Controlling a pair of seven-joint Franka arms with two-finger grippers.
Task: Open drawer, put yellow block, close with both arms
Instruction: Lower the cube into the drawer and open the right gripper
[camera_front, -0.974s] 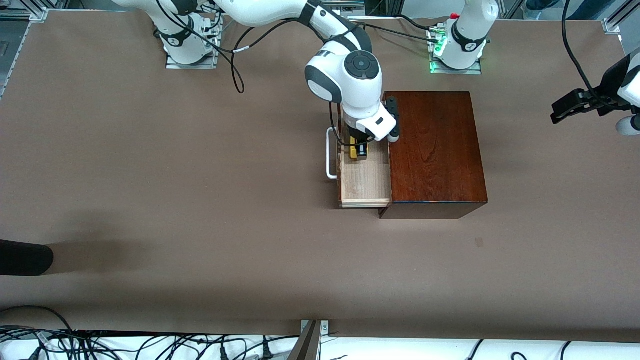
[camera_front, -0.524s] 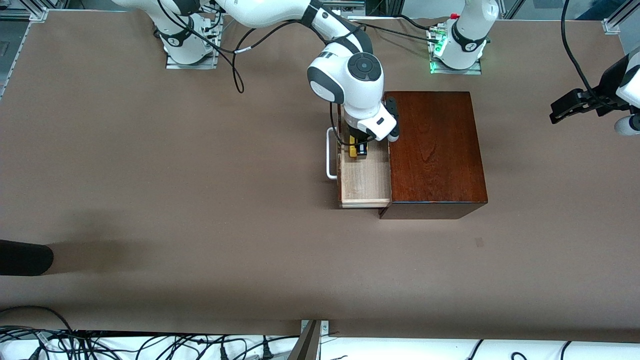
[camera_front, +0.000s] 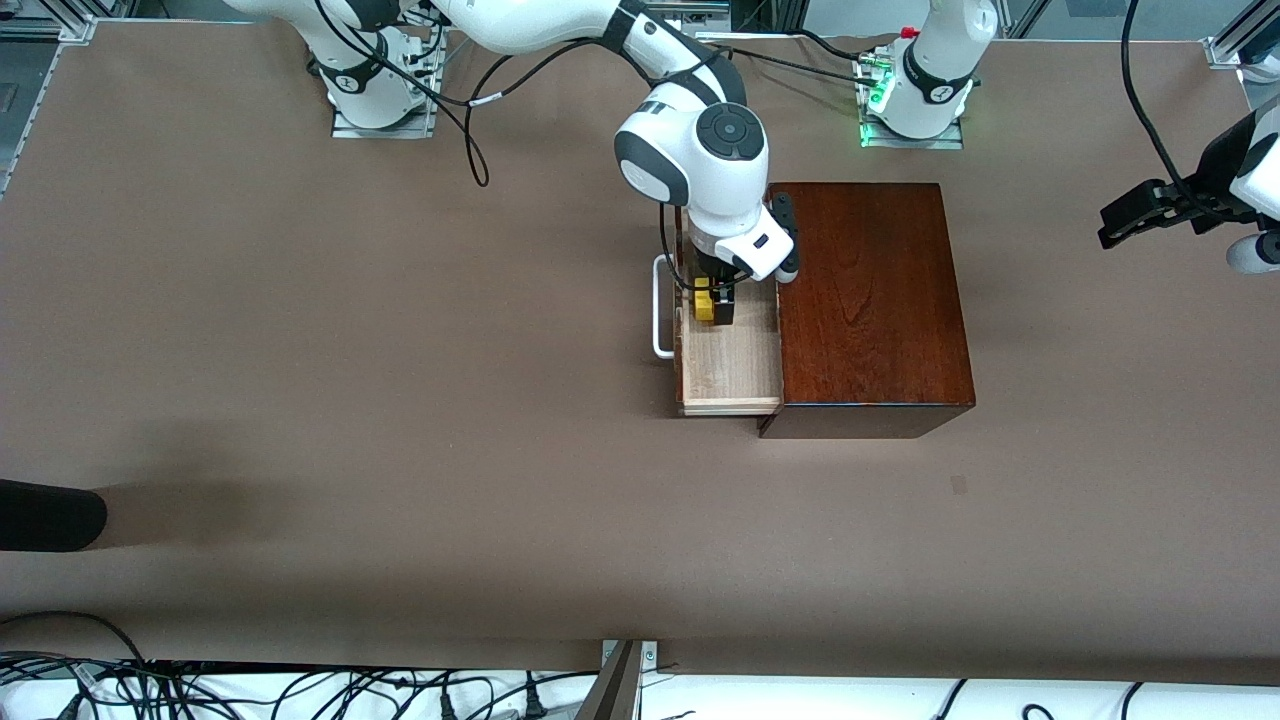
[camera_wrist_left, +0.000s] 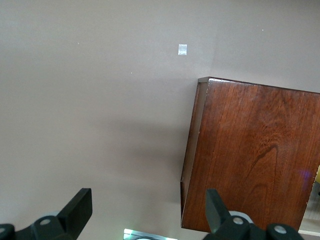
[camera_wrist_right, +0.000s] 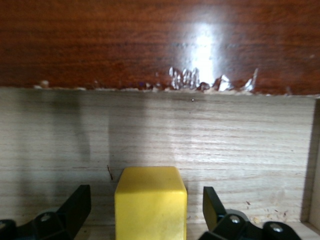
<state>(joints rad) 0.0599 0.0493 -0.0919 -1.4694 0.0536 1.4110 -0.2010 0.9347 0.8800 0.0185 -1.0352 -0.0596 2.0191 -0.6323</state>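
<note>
Right wrist view shows the right end effector (camera_wrist_right: 146, 210) with its two black fingers (camera_wrist_right: 75, 205) spread apart, and the yellow block (camera_wrist_right: 150, 200) sits between them with a gap on each side, so it is released rather than gripped. The block appears to rest on the pale wooden floor of the drawer (camera_wrist_right: 200, 135), though its underside is cut off by the frame edge. Past the block, the glossy reddish-brown top of the box (camera_wrist_right: 100, 40) lies higher than the drawer floor.

From the front view, the right end effector (camera_front: 716, 303) is lowered into the open drawer (camera_front: 735, 365), at the part of it farther from the front camera, with the yellow block (camera_front: 704, 305) there beside a black finger. The drawer's white handle (camera_front: 659, 310) faces the right arm's end of the counter (camera_front: 400, 400). The box (camera_front: 870, 300) stands just beside the drawer, toward the left arm's end.

The left end effector (camera_front: 1135, 215) waits in the air over the left arm's end of the counter, well apart from the box. Its fingers (camera_wrist_left: 80, 207) are spread with nothing between them.
</note>
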